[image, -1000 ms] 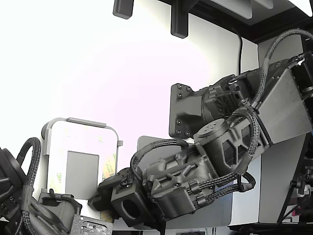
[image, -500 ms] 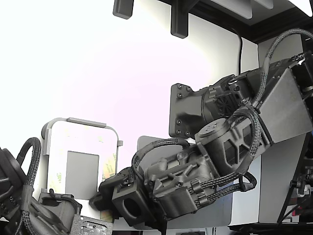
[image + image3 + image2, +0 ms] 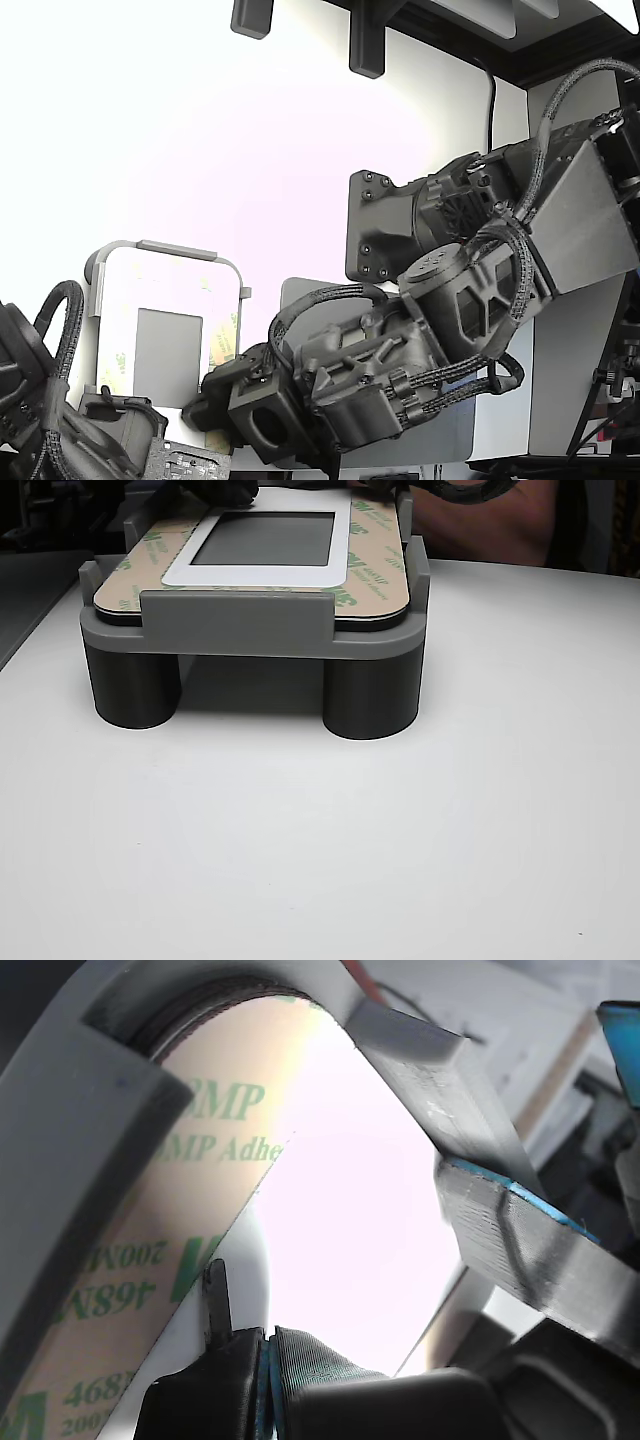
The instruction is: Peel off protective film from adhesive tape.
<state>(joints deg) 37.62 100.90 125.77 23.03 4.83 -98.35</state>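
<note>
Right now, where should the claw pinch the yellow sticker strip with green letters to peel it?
I'd pinch the protective film at its thin inner edge, near where the claw sits. Come from above, because the film lies flat and the grey holder walls off its outer side.

table (image 3: 400, 860) — white, bare | backdrop (image 3: 200, 150) — bright, overexposed

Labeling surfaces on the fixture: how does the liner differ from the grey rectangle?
The liner is tan with green lettering; the grey rectangle is plain and unprinted. The liner runs as narrow strips along the panel's edges; the rectangle is one wide block, inset in a white border. Both lie flat on the grey fixture.
</note>
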